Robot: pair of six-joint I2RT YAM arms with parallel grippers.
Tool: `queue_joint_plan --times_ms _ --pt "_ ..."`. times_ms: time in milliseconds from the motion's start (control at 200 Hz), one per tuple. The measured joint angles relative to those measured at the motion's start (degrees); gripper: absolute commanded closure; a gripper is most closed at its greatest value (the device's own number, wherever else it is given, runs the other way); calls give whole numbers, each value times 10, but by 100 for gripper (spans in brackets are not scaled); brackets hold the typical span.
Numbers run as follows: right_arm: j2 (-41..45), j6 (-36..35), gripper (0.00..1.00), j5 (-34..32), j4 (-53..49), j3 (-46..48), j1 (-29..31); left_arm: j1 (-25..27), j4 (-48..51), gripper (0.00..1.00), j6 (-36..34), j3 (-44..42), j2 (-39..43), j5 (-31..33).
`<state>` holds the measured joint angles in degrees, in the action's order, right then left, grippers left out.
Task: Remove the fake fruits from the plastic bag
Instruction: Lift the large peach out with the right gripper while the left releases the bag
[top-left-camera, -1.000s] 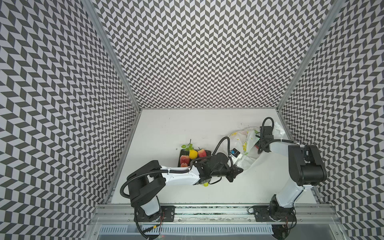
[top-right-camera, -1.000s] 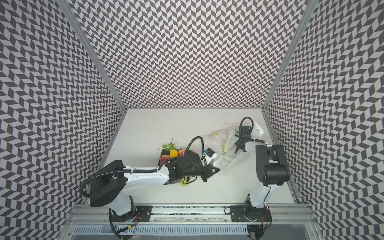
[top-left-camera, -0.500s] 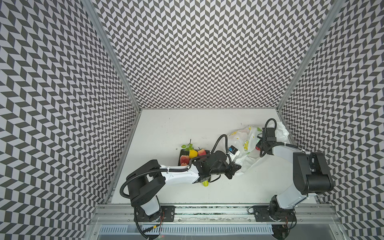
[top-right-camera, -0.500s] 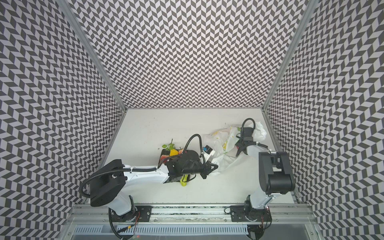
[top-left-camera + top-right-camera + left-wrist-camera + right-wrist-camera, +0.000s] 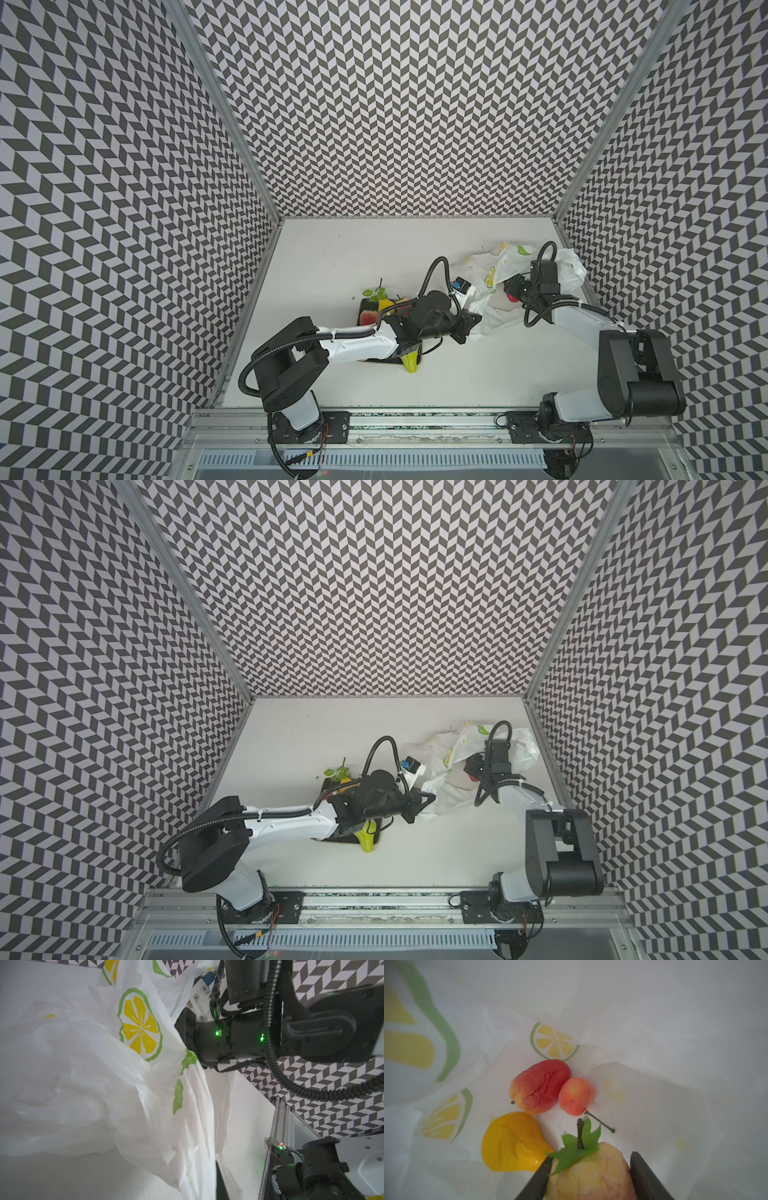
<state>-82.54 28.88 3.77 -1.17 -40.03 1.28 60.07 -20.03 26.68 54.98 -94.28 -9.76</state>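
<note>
**Plastic peach gripped, three fruits left inside the bag**

Deep inside the plastic bag (image 5: 490,270), the right gripper (image 5: 590,1159) has its jaws pressed against both sides of a pale peach (image 5: 593,1180) with a green leaf and stem. Just beyond it lie a red-yellow fruit (image 5: 539,1086), a small pink fruit (image 5: 576,1096) and an orange pear (image 5: 512,1142). The left gripper (image 5: 471,324) is closed, seemingly pinching the bag's rim to hold the mouth open.

The job looks partly done. A dark plate (image 5: 360,311) carries a reddish fruit (image 5: 368,318) and a leafy lemon (image 5: 384,303), with a lime-green pear (image 5: 409,363) at its near edge. The gripped peach and three others are not yet out.

The white bench (image 5: 332,257) sits between chevron-patterned walls (image 5: 395,104).
</note>
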Motion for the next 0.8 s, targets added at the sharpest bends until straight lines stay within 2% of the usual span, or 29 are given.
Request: queue_joint_plan --times_ms 225,801 --pt "49 -7 53 23 0 21 14 -20 -7 100 -1 49 -35 1" --pt "210 -9 53 66 -10 82 20 -54 11 100 -2 95 -96 0"
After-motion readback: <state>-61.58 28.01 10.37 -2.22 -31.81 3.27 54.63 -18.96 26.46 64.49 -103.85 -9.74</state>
